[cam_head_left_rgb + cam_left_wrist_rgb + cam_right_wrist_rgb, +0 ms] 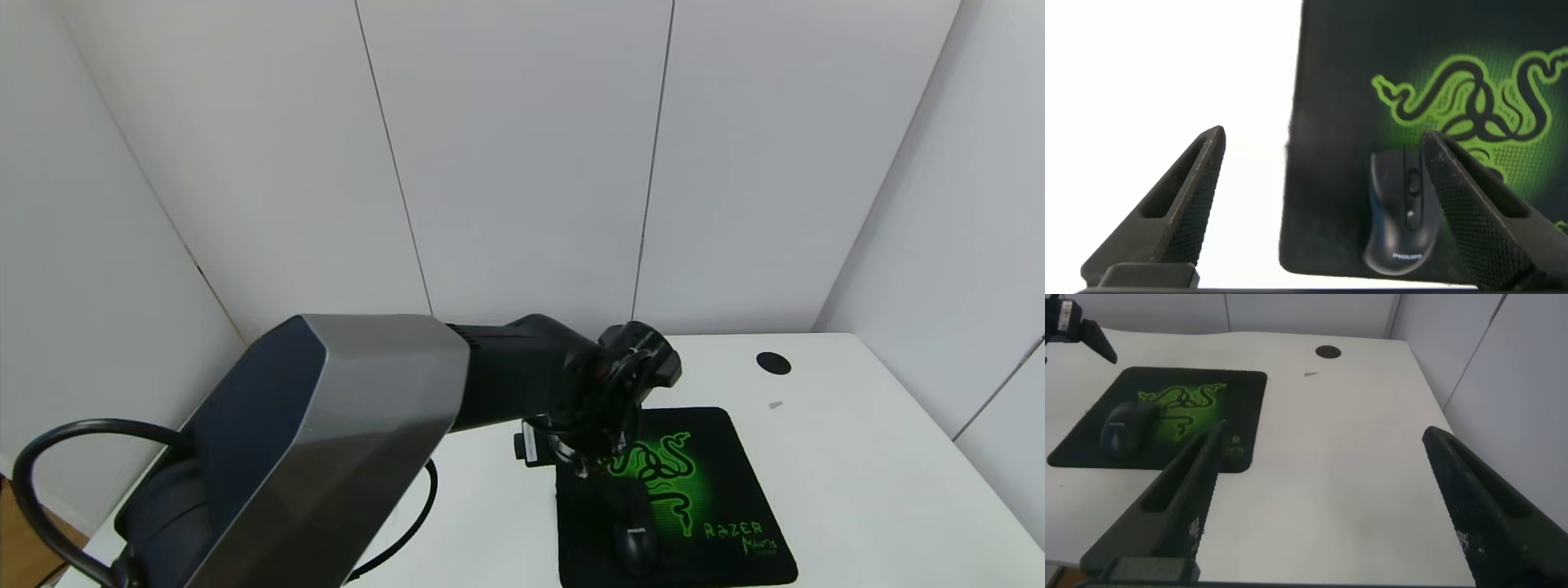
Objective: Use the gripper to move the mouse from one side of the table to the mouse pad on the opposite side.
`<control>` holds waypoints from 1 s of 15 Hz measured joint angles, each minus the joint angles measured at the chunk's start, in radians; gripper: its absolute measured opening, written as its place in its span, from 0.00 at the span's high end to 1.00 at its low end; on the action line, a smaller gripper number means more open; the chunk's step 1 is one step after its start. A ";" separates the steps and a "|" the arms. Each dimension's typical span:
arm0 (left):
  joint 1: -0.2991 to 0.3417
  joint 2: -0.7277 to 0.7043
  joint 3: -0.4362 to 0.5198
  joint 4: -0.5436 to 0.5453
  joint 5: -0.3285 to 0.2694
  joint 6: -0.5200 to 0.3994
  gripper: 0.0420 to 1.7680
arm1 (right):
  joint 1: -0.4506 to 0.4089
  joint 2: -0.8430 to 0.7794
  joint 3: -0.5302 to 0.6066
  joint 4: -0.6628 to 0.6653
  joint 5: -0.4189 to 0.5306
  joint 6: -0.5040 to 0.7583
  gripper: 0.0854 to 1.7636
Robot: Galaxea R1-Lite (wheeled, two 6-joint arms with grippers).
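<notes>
The black mouse (pixel 635 535) lies on the black mouse pad (pixel 588 539) with its green snake logo, near the pad's front edge on the white table (pixel 857 457). My left gripper (pixel 596 461) hangs above the pad's far left part, behind the mouse. In the left wrist view the left gripper (pixel 1323 135) is open wide and empty. The mouse (pixel 1400 216) rests on the pad (pixel 1331 98) below it, beside one finger (pixel 1478 212). My right gripper (pixel 1323 431) is open and empty over bare table (pixel 1355 457), out of the head view; the mouse (pixel 1123 429) and pad (pixel 1241 384) show beyond it.
A round black grommet (pixel 773 363) sits in the table behind the pad and also shows in the right wrist view (pixel 1328 351). White walls close in the table's back and right. The left arm's thick grey link (pixel 343 441) covers the table's left half.
</notes>
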 joint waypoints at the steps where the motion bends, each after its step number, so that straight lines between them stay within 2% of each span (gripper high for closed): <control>1: 0.037 -0.010 0.014 -0.007 -0.003 0.015 0.04 | 0.000 0.000 0.000 0.000 0.000 -0.001 0.03; 4: 0.145 -0.053 0.079 -0.079 -0.010 0.091 0.04 | 0.000 0.000 0.000 0.000 0.000 0.000 0.03; 7: 0.256 -0.122 0.169 -0.177 -0.047 0.174 0.04 | 0.000 0.000 0.000 0.000 0.000 0.000 0.03; 10: 0.341 -0.225 0.317 -0.284 -0.103 0.266 0.04 | 0.000 0.000 0.000 0.000 0.000 0.000 0.03; 13: 0.418 -0.348 0.511 -0.437 -0.159 0.384 0.03 | 0.000 0.000 0.000 0.000 0.000 0.000 0.03; 15: 0.452 -0.413 0.584 -0.482 -0.179 0.422 0.03 | 0.001 0.000 0.000 0.000 0.000 0.000 0.03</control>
